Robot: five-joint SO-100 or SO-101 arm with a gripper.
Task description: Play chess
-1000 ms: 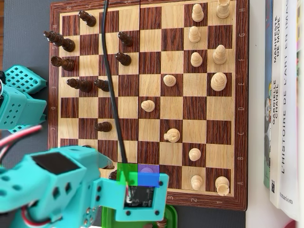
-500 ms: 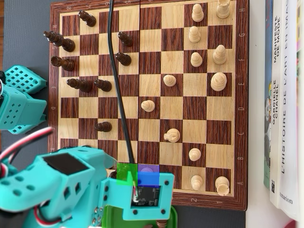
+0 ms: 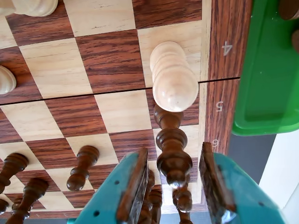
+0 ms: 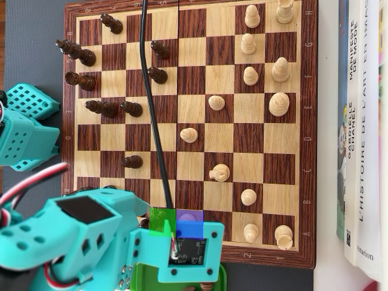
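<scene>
In the wrist view my gripper (image 3: 173, 150) is open, its two teal jaws with brown pads standing either side of a tall dark turned chess piece (image 3: 172, 156), with a gap on each side. The piece stands at the board's edge by the rank marks 5 and 6. A light piece (image 3: 174, 77) stands just beyond it on the same file. The wooden chessboard (image 4: 194, 79) fills the overhead view. There my teal arm (image 4: 91, 236) covers the board's bottom left corner and hides the gripper and the dark piece.
More dark pieces (image 3: 81, 168) stand left of the jaws and others just behind them. Light pieces (image 4: 248, 76) fill the board's right side overhead. A green tray (image 3: 266, 70) lies beside the board edge. A black cable (image 4: 151, 103) crosses the board. Books (image 4: 364, 121) lie at the right.
</scene>
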